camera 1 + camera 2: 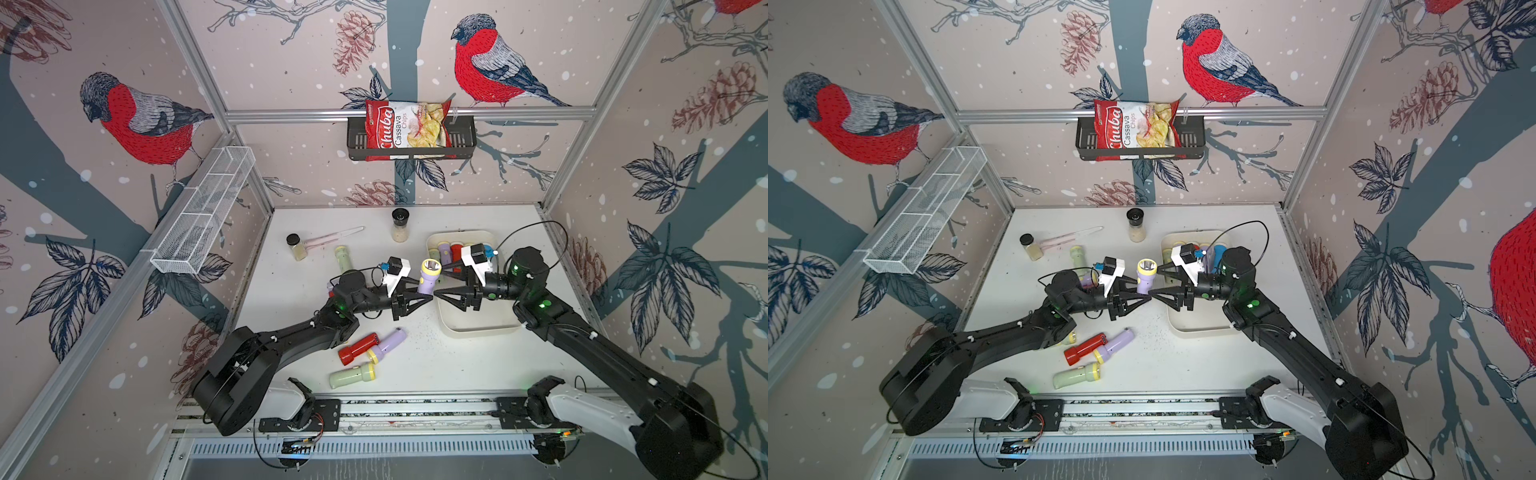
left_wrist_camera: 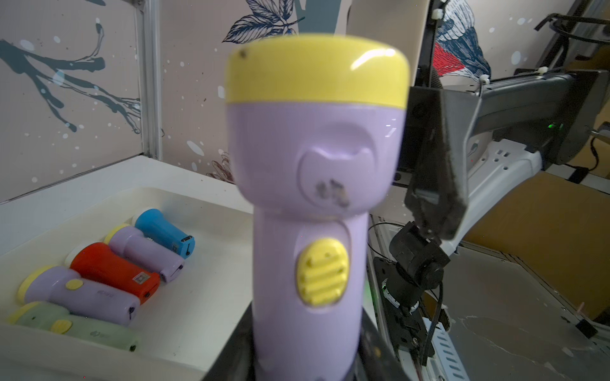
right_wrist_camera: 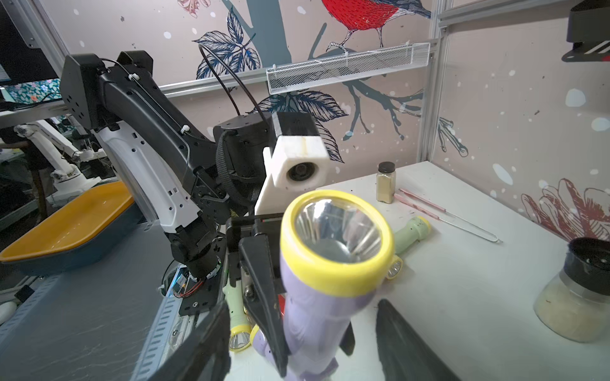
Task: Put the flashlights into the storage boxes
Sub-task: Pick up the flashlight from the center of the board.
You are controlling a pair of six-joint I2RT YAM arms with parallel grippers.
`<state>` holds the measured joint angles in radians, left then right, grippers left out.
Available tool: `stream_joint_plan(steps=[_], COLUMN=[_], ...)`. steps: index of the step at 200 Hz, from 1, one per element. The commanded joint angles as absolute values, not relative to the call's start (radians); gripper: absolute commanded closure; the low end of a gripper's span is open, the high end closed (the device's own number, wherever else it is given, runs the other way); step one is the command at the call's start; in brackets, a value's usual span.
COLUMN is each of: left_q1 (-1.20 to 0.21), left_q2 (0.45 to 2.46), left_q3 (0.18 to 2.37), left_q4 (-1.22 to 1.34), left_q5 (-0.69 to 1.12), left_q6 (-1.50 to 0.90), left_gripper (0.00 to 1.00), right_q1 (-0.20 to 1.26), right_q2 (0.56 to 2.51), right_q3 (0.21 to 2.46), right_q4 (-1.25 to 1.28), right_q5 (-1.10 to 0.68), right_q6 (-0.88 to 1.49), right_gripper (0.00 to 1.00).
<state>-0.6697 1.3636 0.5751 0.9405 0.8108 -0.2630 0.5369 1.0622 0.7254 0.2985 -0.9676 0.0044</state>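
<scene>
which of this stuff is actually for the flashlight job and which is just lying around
For the job: held lilac flashlight, red flashlight, loose lilac flashlight, near green flashlight, far green flashlight, cream tray, flashlights in tray.

Lying about: small spice jar, tall spice jar, pink tweezers, chips bag, black wall basket, white mesh basket.

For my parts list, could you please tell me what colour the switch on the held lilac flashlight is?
The switch is yellow, clearest in the left wrist view.
</scene>
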Motion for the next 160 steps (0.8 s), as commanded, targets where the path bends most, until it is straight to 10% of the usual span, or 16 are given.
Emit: stream_joint_plan(steps=[1,160], left_q1=[-0.678,-0.687], left_q2=[1.371,1.392], left_q3=[0.592,0.600], left_q4=[1.023,1.055], left_q5=[0.844,0.834], left_q6=[-0.262,-0.306], left_gripper=[0.86,0.71], right_q1=[0.545,0.535], right_q2=[1.072,1.105], right_q3=[0.736,0.767], right_q4=[0.343,0.253], right_q5=[-0.973,-0.999], right_q6=[0.004,-0.035], right_gripper=[0.31,0.70])
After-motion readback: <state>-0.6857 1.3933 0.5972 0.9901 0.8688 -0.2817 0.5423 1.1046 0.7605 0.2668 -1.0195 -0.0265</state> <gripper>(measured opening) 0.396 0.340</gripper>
